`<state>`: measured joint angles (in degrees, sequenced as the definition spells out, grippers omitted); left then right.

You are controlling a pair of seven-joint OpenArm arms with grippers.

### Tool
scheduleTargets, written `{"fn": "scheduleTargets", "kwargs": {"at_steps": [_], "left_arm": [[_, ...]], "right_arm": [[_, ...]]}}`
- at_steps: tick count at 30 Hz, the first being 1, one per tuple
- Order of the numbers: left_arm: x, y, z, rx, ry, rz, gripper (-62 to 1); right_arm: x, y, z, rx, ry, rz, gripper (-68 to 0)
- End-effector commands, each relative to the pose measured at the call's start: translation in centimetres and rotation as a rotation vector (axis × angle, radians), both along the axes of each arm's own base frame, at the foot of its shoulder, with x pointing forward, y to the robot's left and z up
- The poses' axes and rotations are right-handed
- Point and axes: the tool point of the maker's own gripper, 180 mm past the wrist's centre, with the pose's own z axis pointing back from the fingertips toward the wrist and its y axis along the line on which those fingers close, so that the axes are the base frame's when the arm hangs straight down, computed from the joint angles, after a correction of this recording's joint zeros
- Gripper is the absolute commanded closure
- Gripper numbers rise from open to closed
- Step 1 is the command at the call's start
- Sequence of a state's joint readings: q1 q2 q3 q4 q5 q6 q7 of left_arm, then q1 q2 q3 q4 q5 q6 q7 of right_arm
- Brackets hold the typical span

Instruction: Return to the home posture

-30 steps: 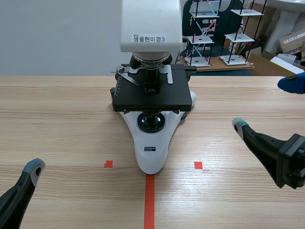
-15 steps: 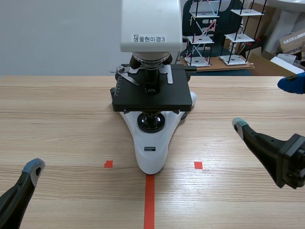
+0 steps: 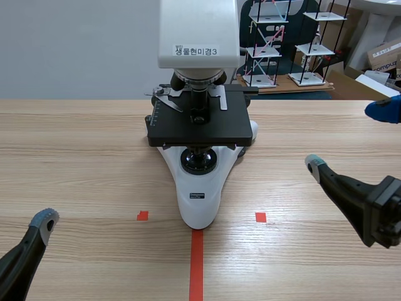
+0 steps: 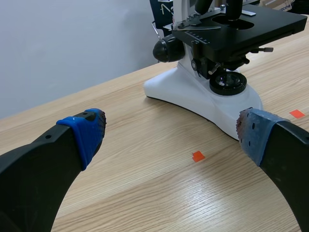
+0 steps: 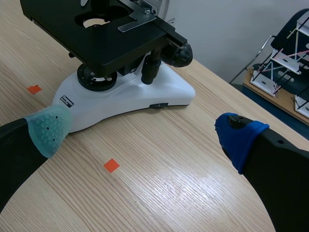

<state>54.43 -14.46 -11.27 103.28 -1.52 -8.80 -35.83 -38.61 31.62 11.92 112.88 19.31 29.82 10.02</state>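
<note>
A white microscope (image 3: 199, 188) with a black stage (image 3: 199, 125) stands at the middle of the wooden table (image 3: 75, 157). My left gripper (image 4: 169, 140) is open low at the near left, with nothing between its blue pads. One of its fingertips (image 3: 44, 221) shows in the scene view. The microscope base (image 4: 193, 94) lies ahead of it and to the right. My right gripper (image 5: 145, 135) is open at the near right and holds nothing. It hovers (image 3: 348, 137) to the right of the microscope base (image 5: 120, 99).
Orange-red tape squares (image 3: 260, 217) and a tape line (image 3: 196, 263) mark the table in front of the microscope. Behind the table's far right edge stand white wire-frame racks (image 3: 276, 44) and cardboard boxes (image 3: 385, 53).
</note>
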Motion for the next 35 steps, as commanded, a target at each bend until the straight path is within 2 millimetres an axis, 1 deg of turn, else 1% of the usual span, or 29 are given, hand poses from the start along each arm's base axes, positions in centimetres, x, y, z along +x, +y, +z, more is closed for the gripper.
{"fn": "scheduleTargets", "kwargs": {"at_steps": [1,35], "left_arm": [[0.16,-0.39,1.06,-0.017,-0.034,-0.006,-57.0],[0.17,-0.46,1.50,-0.024,-0.057,-0.011,-56.7]], "right_arm": [[0.24,0.23,0.84,0.008,-0.028,0.009,-67.9],[0.24,0.23,0.84,0.008,-0.028,0.009,-67.9]]}}
